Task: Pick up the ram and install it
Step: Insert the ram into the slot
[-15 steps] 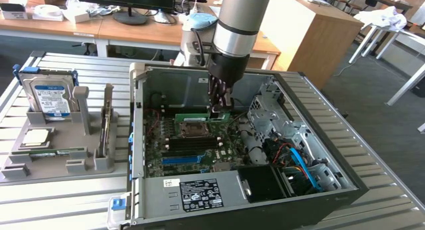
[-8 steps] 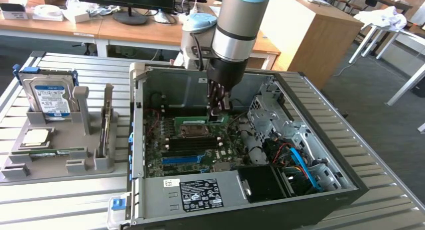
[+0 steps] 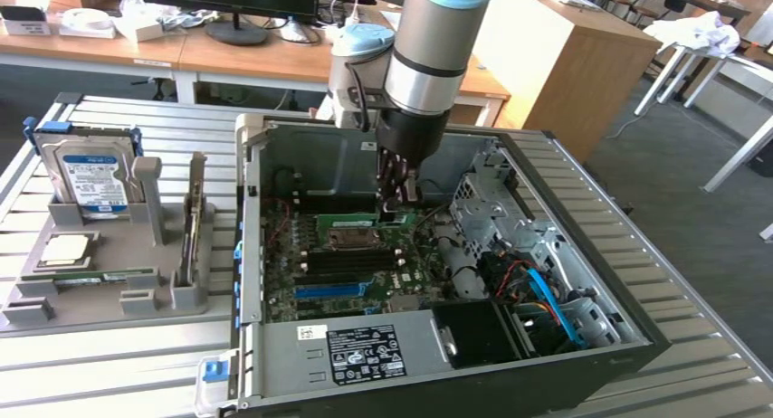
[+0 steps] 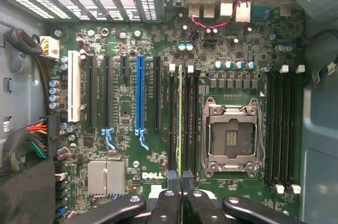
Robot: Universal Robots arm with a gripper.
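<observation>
Ram (image 4: 180, 118): one stick, edge-on, pinched between the fingers of one gripper (image 4: 180, 177), along one motherboard (image 4: 153, 155) slot beside one open CPU socket (image 4: 231, 134); one hard drive (image 3: 90, 178) well apart

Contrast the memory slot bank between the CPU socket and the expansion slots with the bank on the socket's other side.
The near bank, beside the expansion slots, has the ram, a green stick on edge, held above it; the far bank has every slot empty. The gripper sits over one end of the near bank; the far bank lies clear of it. Both are long black slots with white end clips, flanking the CPU socket.
</observation>
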